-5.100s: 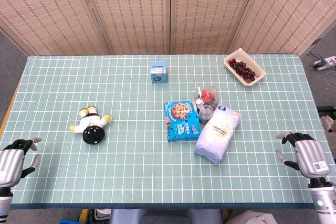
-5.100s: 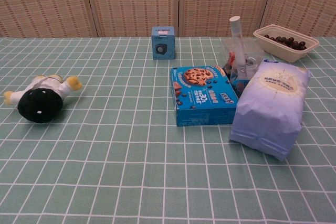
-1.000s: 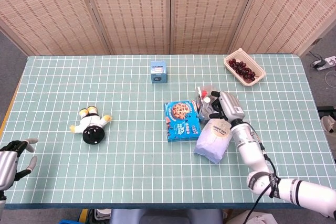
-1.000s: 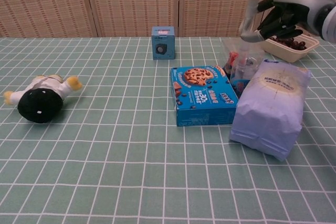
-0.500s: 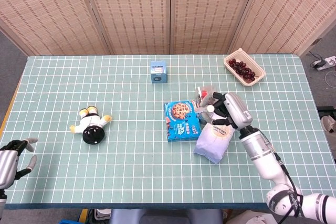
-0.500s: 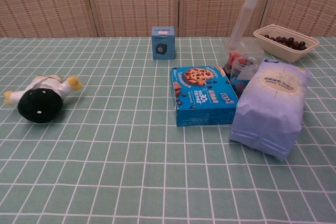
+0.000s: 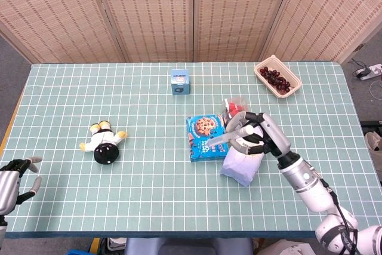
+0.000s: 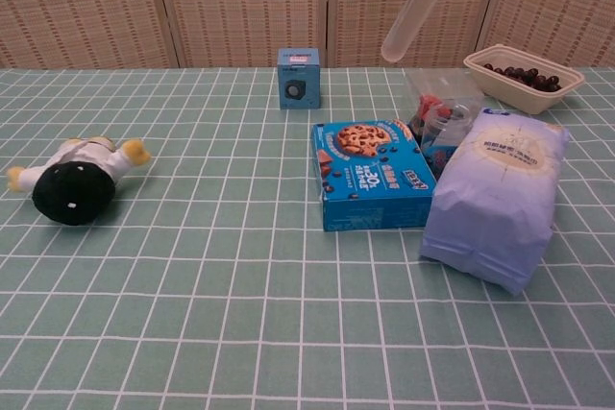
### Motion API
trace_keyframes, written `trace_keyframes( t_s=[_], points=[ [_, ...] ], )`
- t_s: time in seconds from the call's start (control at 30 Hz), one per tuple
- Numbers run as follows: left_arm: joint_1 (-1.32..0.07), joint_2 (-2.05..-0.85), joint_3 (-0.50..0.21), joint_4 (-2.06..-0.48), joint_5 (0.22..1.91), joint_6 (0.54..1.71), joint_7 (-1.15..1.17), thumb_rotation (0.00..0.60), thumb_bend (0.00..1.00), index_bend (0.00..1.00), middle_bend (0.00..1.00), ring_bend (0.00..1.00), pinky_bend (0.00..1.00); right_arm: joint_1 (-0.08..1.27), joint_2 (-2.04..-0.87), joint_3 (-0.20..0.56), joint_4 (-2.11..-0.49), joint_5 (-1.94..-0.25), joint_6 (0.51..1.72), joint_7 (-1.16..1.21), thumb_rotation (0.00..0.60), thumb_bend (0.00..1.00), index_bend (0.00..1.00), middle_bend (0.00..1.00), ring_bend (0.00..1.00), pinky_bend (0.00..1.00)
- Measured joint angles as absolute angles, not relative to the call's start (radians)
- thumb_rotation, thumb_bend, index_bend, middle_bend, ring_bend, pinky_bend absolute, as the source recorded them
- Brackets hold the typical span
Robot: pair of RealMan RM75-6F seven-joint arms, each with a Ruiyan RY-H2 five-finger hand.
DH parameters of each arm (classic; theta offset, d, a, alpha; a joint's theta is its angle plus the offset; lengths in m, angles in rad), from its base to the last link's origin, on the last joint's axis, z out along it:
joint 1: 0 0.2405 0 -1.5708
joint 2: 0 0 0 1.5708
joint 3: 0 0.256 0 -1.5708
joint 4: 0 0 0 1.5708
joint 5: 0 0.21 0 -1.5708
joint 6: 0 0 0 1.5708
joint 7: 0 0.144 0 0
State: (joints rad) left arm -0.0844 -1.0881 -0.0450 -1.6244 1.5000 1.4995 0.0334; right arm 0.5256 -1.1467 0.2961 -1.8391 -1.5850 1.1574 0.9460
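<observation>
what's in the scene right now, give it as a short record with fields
right hand: right hand grips a clear tube, lifted and tilted above the cookie box
left hand: left hand at the near left table edge, fingers apart, holds nothing
beside cookie box: pale blue bag, clear cup of small items
far side: small blue box, tray of dark fruit
left side: plush toy lying on the checked tablecloth

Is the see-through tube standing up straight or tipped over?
Tipped. The right hand holds the clear tube slanted in the air, lifted above the cookie box, its rounded end pointing down toward the left.
</observation>
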Motion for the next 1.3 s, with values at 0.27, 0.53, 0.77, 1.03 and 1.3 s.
trace_keyframes(
  t_s=[0.27, 0.53, 0.77, 1.03, 1.3],
  points=[
    [-0.08, -1.084, -0.046, -1.628, 1.5, 1.508, 0.032, 0.6, 0.4, 0.39, 0.47, 0.33, 0.49, 0.541, -1.162, 0.274, -1.8, -1.581, 1.151, 0.681, 0.6, 0.45, 0.66, 1.0, 1.0, 1.0],
    [-0.079, -1.082, -0.047, -1.631, 1.497, 1.507, 0.027, 0.6, 0.4, 0.39, 0.47, 0.33, 0.49, 0.553, -1.195, 0.252, -1.784, -1.547, 1.151, 0.218, 0.6, 0.45, 0.66, 1.0, 1.0, 1.0],
    [-0.075, -1.081, -0.047, -1.632, 1.501, 1.517, 0.031, 0.6, 0.4, 0.39, 0.47, 0.33, 0.49, 0.558, -1.198, 0.241, -1.782, -1.549, 1.16, 0.312, 0.6, 0.45, 0.66, 1.0, 1.0, 1.0],
    [-0.076, -1.081, -0.046, -1.633, 1.502, 1.515, 0.034, 0.6, 0.4, 0.39, 0.47, 0.33, 0.49, 0.551, -1.188, 0.229, -1.778, -1.592, 1.224, 0.791, 0.6, 0.45, 0.67, 1.0, 1.0, 1.0],
    [-0.076, -1.082, -0.046, -1.633, 1.499, 1.512, 0.039, 0.6, 0.4, 0.39, 0.47, 0.33, 0.49, 0.548, -1.178, 0.213, -1.76, -1.616, 1.253, 0.909, 0.6, 0.5, 0.67, 1.0, 1.0, 1.0]
  ],
)
